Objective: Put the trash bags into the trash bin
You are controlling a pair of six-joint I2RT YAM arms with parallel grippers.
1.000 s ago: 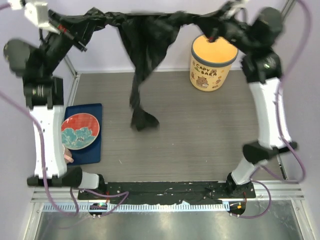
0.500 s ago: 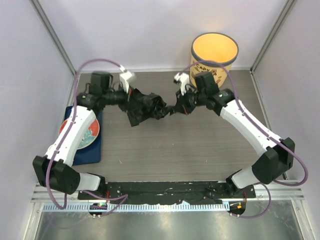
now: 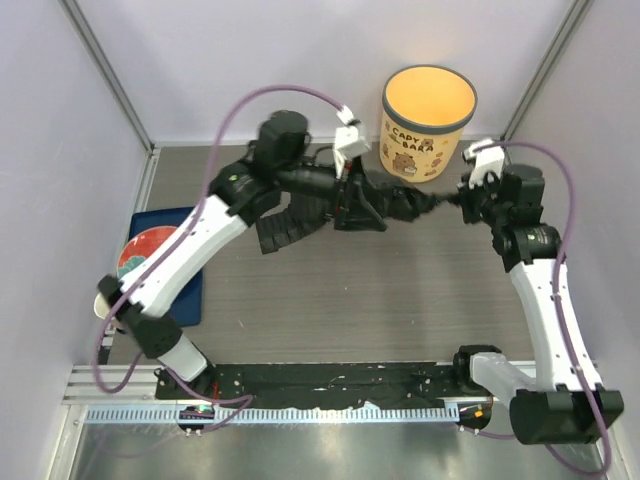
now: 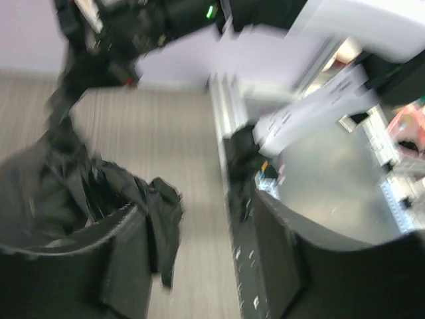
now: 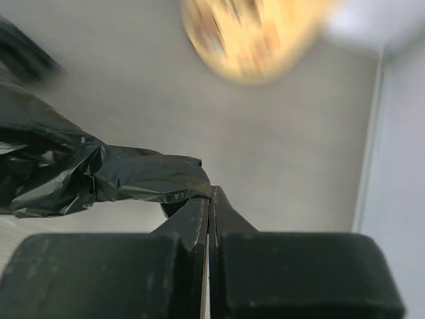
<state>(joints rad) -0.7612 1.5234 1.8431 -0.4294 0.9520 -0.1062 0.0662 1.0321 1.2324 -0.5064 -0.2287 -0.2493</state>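
Over on the far left of the table (image 3: 380, 300) there's a red patterned plate (image 3: 135, 260) on a blue mat (image 3: 195, 292), half hidden under the left arm, which reaches across toward the middle. The left fingers (image 4: 292, 266) look spread apart in the wrist view (it's blurry, tbh), with the black trash bag (image 3: 410, 205) bunched up against one of them and nothing clamped between them. The bag is all crumpled and runs sideways just above the table's middle, from the left arm over to the right one. The trash bin (image 3: 428, 150) stands upright at the back, just behind the bag, and the bag isn't in it. On the right, the right fingers (image 5: 191, 219) are pressed together, pinching the bag's twisted end.
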